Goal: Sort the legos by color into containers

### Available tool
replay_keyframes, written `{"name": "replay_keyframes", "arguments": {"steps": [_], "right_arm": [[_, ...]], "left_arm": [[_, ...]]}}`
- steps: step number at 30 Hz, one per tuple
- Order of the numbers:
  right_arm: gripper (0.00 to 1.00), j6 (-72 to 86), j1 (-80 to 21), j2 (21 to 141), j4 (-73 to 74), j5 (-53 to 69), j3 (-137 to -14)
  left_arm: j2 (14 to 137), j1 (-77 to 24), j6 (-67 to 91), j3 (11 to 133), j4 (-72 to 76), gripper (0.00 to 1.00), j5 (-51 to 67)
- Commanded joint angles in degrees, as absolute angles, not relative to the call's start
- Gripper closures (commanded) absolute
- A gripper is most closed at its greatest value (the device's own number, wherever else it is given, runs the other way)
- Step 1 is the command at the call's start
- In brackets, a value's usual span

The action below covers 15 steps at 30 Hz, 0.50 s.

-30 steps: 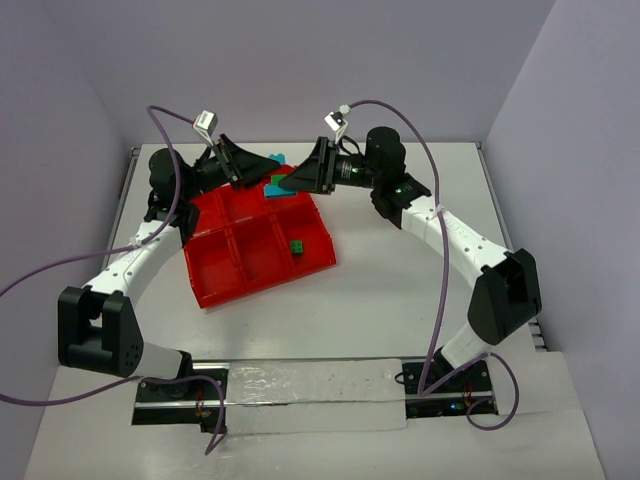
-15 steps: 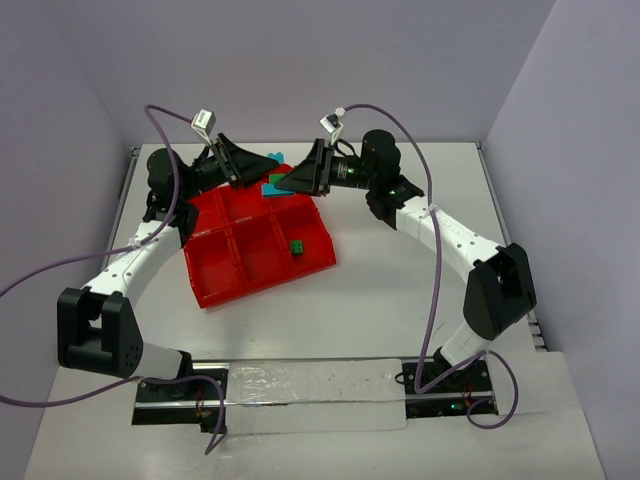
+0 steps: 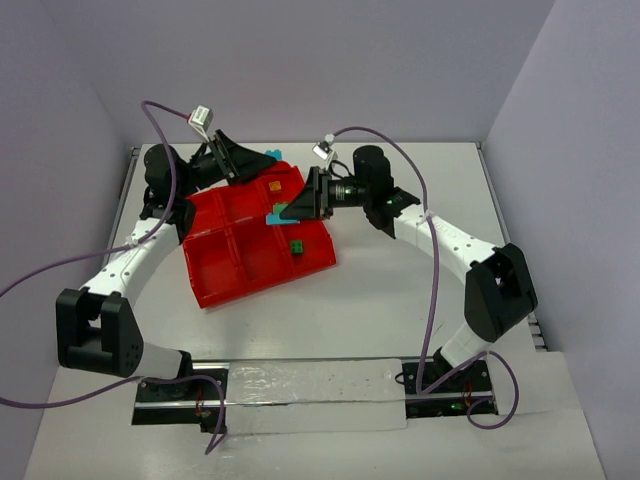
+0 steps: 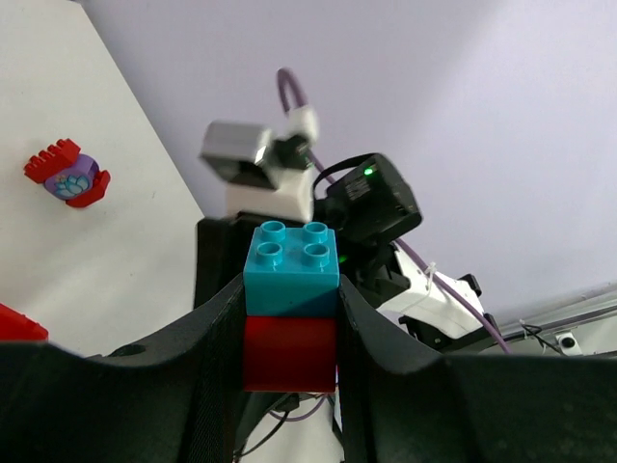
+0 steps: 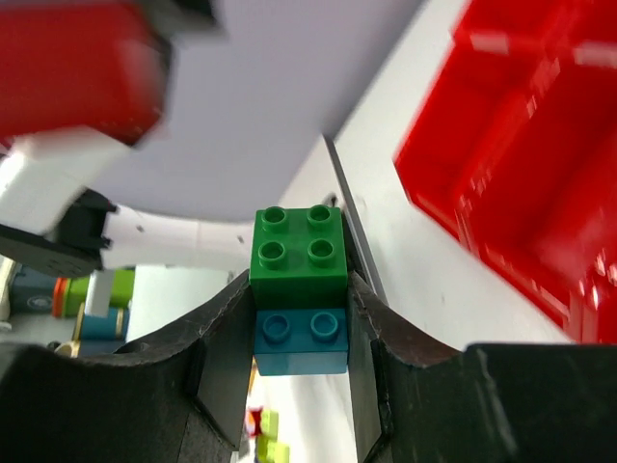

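My left gripper point(image 3: 266, 157) is shut on a teal-blue brick point(image 4: 291, 265) stacked on a red brick point(image 4: 289, 352), held above the far edge of the red tray point(image 3: 215, 285). My right gripper point(image 3: 283, 213) is shut on a green brick point(image 5: 297, 253) stacked on a second teal-blue brick point(image 5: 301, 340), over the tray's right side. One green brick point(image 3: 297, 247) lies in the near right compartment. An orange brick point(image 3: 275, 185) lies in the far right compartment. A purple and red piece point(image 4: 67, 177) lies on the table in the left wrist view.
The tray sits tilted on the white table point(image 3: 400, 300). Purple cables point(image 3: 435, 290) hang from both arms. Lilac walls close in the back and sides. The tray's wall point(image 5: 540, 145) fills the right of the right wrist view.
The grippers have pulled apart, splitting the stack. The right one moved nearer over the tray with green and teal; the left stayed almost still with teal and red. The orange brick now shows.
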State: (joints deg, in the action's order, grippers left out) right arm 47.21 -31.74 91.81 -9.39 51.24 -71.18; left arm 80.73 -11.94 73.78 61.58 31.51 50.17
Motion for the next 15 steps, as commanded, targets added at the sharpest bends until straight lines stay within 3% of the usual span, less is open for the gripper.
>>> {"name": "replay_keyframes", "arguments": {"steps": [1, 7, 15], "right_arm": [[1.0, 41.7, -32.0, 88.2, -3.3, 53.8, -70.0], [1.0, 35.5, -29.0, 84.4, 8.1, 46.2, -70.2], [1.0, 23.2, -22.8, 79.0, 31.7, 13.9, -75.4]], "left_arm": [[81.3, -11.4, 72.9, 65.0, 33.3, 1.0, 49.8], [80.4, -9.4, 68.4, 66.2, 26.7, 1.0, 49.1], [78.1, -7.7, 43.1, 73.5, -12.8, 1.0, 36.1]]}}
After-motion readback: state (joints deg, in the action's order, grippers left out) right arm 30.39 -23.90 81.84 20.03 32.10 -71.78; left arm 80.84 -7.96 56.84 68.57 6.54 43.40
